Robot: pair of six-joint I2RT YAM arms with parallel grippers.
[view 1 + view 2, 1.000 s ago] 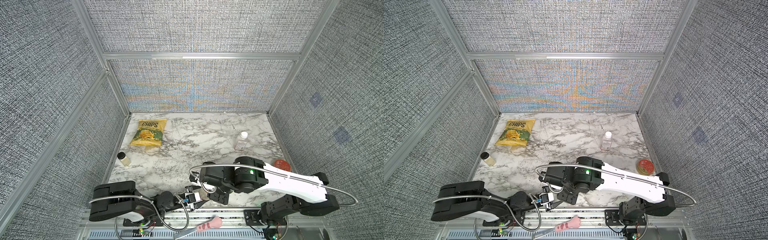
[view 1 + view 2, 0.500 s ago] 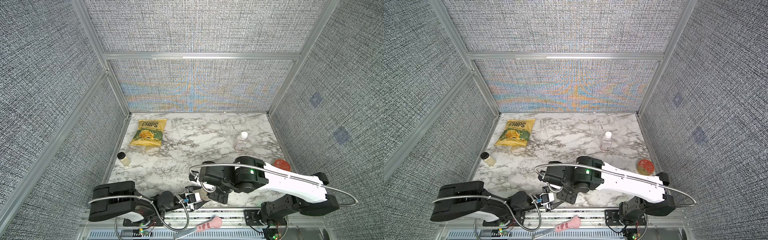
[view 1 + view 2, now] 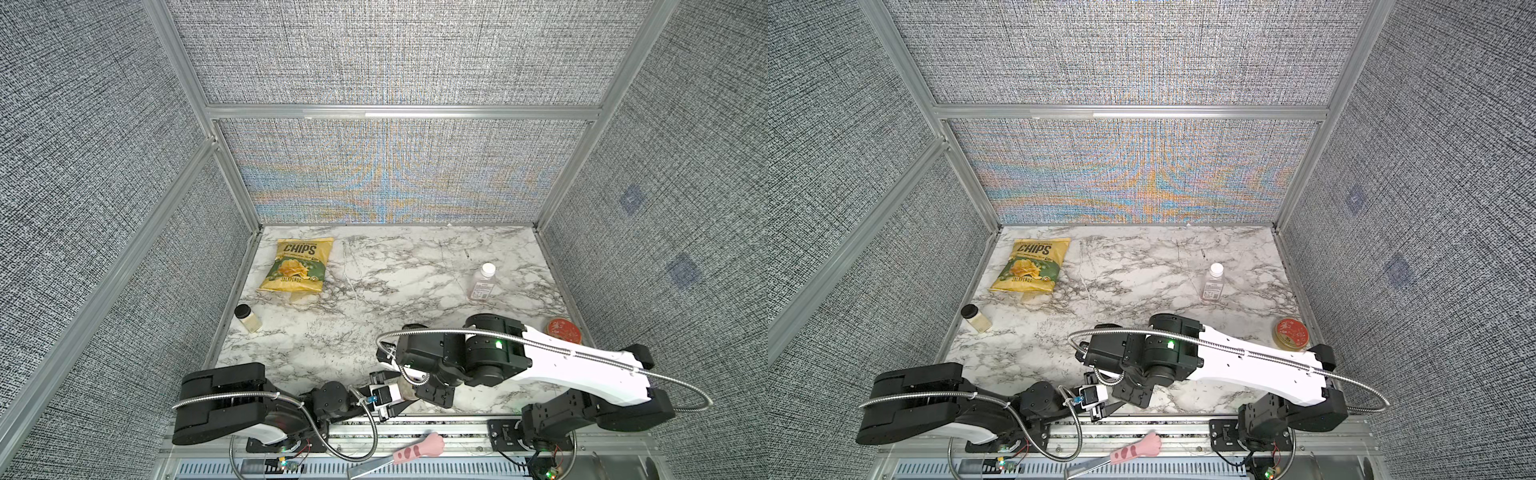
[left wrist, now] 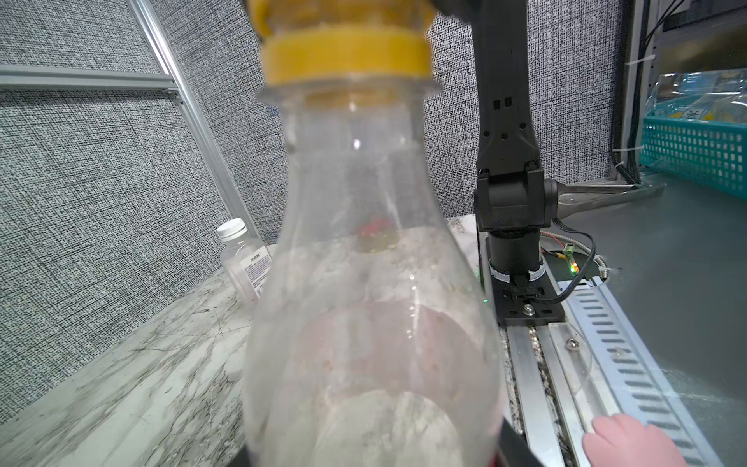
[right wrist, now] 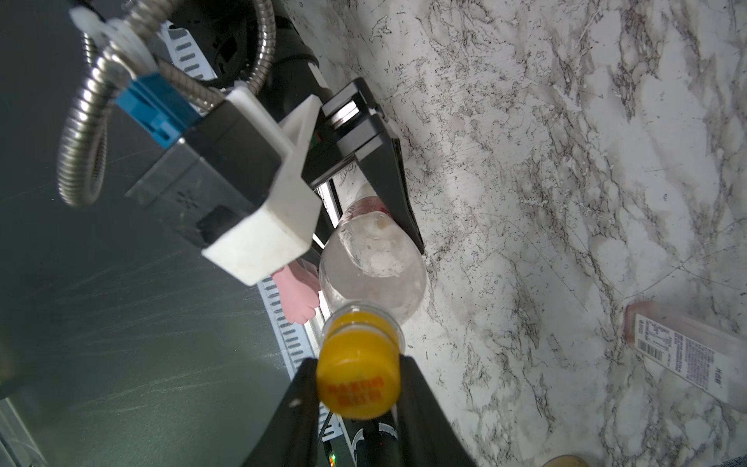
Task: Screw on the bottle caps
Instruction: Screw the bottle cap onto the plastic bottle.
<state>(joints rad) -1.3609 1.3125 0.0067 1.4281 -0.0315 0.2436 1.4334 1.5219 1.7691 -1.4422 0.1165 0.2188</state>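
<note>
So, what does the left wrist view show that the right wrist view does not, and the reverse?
Only the left wrist view shows the white cap of the small bottle and the teal basket. Only the right wrist view shows the printed top of the yellow cap, the right gripper shut on its sides, and the left gripper holding the tall bottle. Both show the tall bottle with the yellow cap on its neck, the small bottle, the marble table and a pink handle.
</note>
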